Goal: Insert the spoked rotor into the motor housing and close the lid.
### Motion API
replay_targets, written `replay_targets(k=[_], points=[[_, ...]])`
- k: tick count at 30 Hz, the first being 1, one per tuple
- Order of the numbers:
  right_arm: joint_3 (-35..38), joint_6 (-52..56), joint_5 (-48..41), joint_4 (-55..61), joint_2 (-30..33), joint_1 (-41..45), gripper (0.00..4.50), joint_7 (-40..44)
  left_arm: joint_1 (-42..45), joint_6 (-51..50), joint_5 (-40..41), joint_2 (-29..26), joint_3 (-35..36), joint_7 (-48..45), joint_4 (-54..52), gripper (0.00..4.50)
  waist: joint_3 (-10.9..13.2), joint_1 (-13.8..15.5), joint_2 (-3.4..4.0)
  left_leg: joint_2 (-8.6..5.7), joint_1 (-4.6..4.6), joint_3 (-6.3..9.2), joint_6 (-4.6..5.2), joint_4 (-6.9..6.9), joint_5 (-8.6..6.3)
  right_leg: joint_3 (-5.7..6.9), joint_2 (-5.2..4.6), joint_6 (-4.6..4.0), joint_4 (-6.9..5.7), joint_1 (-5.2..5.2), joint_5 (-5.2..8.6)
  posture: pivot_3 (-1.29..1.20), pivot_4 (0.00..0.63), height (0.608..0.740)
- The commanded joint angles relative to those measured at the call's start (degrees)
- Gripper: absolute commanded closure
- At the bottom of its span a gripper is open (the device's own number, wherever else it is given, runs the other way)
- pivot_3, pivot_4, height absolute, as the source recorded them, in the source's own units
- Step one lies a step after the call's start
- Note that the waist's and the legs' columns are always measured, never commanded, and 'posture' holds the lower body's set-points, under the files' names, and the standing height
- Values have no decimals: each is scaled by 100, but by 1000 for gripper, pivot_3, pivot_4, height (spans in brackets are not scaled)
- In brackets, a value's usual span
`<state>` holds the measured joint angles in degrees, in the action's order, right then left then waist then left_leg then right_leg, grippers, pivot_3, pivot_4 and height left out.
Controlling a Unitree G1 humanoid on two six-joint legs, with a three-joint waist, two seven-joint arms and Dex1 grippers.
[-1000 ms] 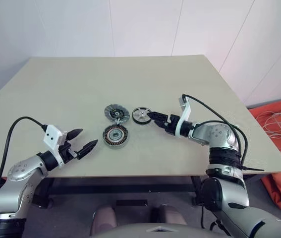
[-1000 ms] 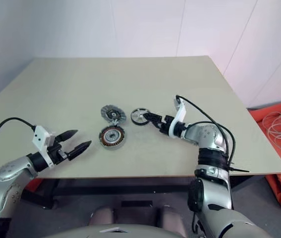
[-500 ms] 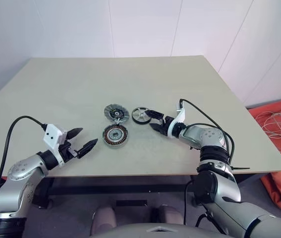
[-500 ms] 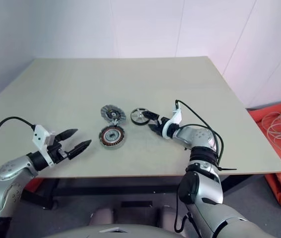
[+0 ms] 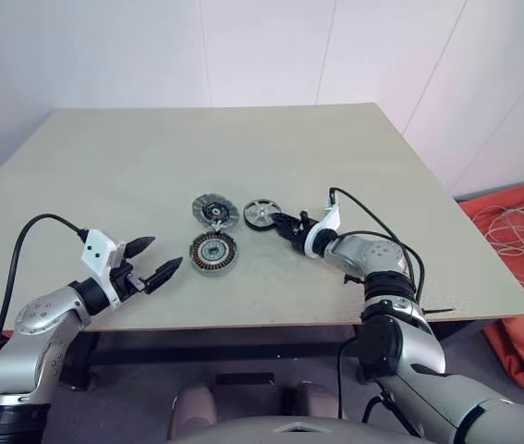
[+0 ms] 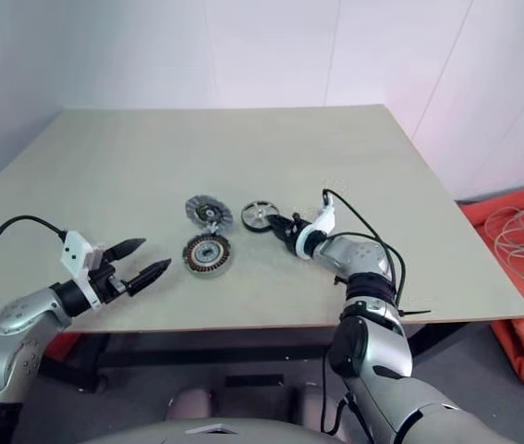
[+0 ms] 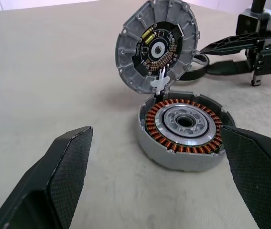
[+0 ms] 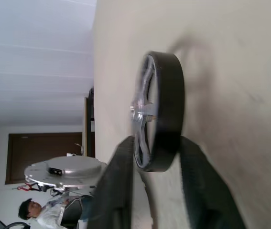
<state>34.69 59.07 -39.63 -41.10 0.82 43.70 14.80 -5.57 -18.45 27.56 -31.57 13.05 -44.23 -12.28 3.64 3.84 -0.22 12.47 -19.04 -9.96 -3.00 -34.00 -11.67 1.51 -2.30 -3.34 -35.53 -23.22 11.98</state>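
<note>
The spoked rotor [image 5: 260, 213], a silver wheel with a dark rim, lies right of the lid [image 5: 215, 210]. The grey ribbed lid stands tilted up on its hinge behind the motor housing [image 5: 213, 252]. The housing's copper windings [image 7: 183, 125] lie uncovered. My right gripper [image 5: 279, 222] comes at the rotor from the right. In the right wrist view its fingers [image 8: 118, 186] pinch the rotor's rim [image 8: 166, 114], one on each face. My left gripper [image 5: 157, 258] hovers open left of the housing, nothing between its fingers.
The beige table [image 5: 151, 157] stretches wide behind and to the left of the parts. Its front edge runs just below my left gripper. An orange sheet with loose cables [image 5: 520, 231] lies on the floor past the table's right edge.
My right gripper has slid left onto the rotor, rolled, and closed from wide open onto the rim. The left arm has not moved.
</note>
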Motion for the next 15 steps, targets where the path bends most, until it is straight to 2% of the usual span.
replay_targets(k=[1, 2, 11, 15], points=[[-35, -197, -107, -73, -24, 144, 4152, -41, 55, 115, -16, 1, 24, 25, -116, 0, 0, 3, 1, 0, 1, 0, 0, 0, 0, 0, 0, 0, 0, 0, 0, 0, 0, 740], [-24, -209, -132, -75, -16, 157, 4259, -52, 58, 117, -18, 5, 21, 26, -113, 0, 1, 10, 2, 0, 0, 0, 0, 1, 0, 1, 0, 0, 0, 0, 0, 0, 0, 740], [188, 217, -566, 497, 234, 36, 4259, -312, 75, 95, -20, 21, -10, 32, -125, 0, 3, 39, 5, -5, -12, 0, 1, 7, 0, 1, -1, 0, 0, -8, 0, 0, 0, 740], [384, 765, -925, 1052, 553, -253, 4259, -417, 64, 85, -16, 19, -22, 25, -130, 0, 3, 113, 5, -17, -13, 0, 2, 28, -1, 0, -7, 0, 5, -8, 0, 0, 0, 740]])
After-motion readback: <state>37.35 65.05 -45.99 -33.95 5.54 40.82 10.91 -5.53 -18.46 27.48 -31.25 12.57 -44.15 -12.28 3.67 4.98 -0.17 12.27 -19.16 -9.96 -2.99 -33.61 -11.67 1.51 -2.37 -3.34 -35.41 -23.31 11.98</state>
